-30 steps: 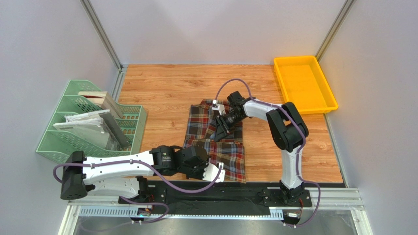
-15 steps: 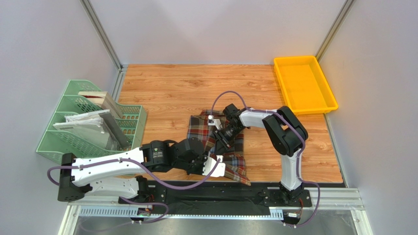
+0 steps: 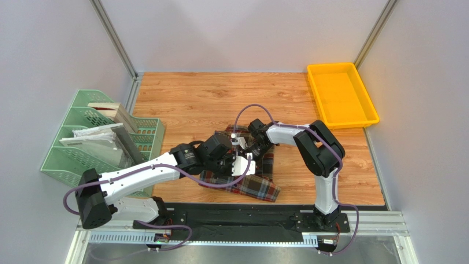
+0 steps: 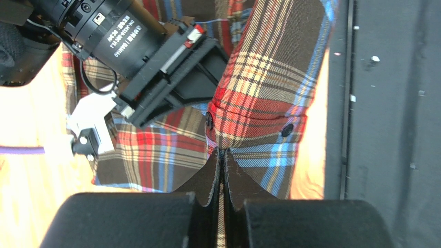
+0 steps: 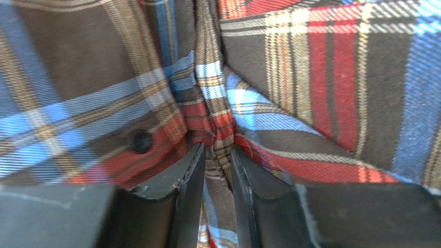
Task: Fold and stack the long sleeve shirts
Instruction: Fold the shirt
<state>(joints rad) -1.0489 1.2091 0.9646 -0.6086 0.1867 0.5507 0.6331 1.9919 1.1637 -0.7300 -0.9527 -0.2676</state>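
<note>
Soft plaid flannel, the long sleeve shirt (image 3: 257,186) lay rumpled at the near middle of the wooden table (image 3: 181,104). The left gripper (image 4: 221,155) was clenched on its cloth. Just beyond, the right gripper (image 5: 216,155) stood partly open around a raised fold. Light and limp, it would likely sag, so hems and seams looked the surest holds.

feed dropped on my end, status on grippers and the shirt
Left gripper shut on plaid shirt at a buttoned edge. Right gripper partly open around a fold of it. Shirt bunched mid-table. File rack, yellow tray well clear.
</note>
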